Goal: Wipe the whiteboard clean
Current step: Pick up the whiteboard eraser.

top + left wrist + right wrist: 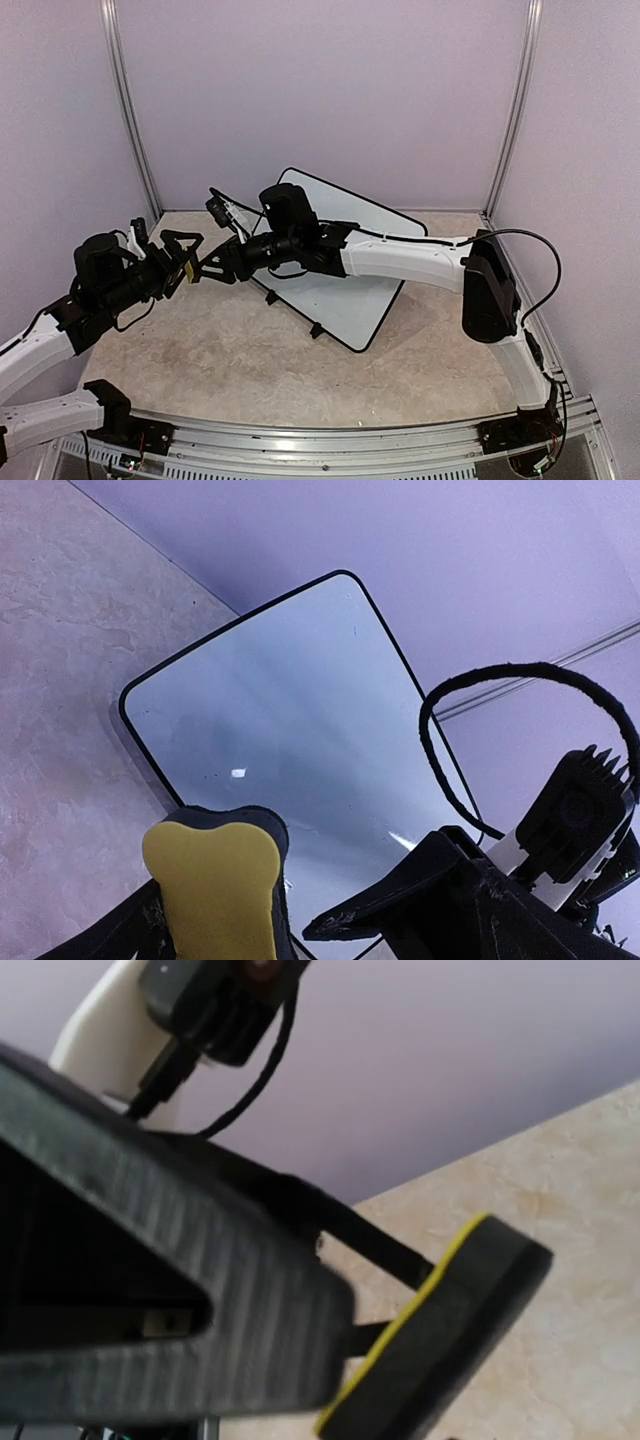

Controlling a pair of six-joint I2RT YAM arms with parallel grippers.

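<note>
The whiteboard (352, 300) lies on the table, turned at an angle. Its white face looks wiped clean in the left wrist view (280, 700). My left gripper (187, 260) hovers above the table left of the board, open around a yellow-backed eraser (188, 272) with black felt. The eraser's yellow back fills the lower left of the left wrist view (215, 880). My right gripper (213, 264) reaches across the board and meets it tip to tip. Its one visible finger (200, 1290) presses against the eraser (450, 1330); the jaws are closed on it.
The right arm (400, 258) stretches high over the board's middle. A black cable loop (430, 750) hangs over the board's right side, and the right wrist camera by its left edge. Lilac walls and metal posts (130, 130) enclose the beige table (250, 360).
</note>
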